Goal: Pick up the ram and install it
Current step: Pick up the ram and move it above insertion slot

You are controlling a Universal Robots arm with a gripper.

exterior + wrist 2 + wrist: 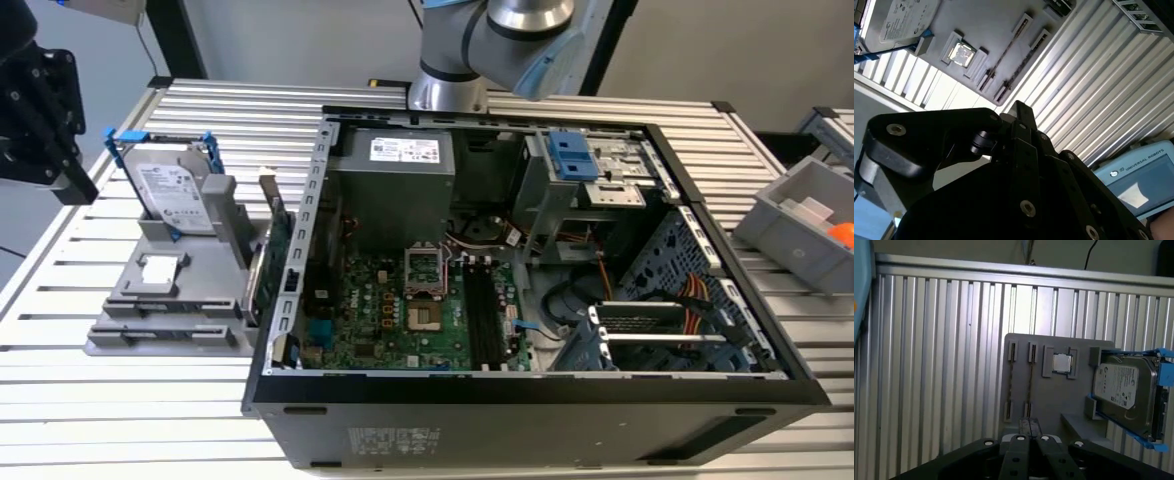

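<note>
The table (pixel 200 110) was ribbed silver, striped with dark grooves. The holder (pixel 1054 400) was plain grey. The hard drive (pixel 1121 387) was silver with a white label, in a blue frame (pixel 1154 352). The motherboard (pixel 360 310) was green, the case (pixel 534 420) black, and the gripper (pixel 1029 426) black.

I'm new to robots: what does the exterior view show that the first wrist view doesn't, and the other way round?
Exterior view: the open black computer case with its green motherboard, the green expansion card standing beside the case, and the silver robot arm behind it.
First wrist view: the black gripper, fingers closed on nothing, and two thin dark ram sticks set on edge in slots of the grey holder tray.
Both: that tray, the silver hard drive in its blue frame, the small square chip and the ribbed aluminium table.
</note>
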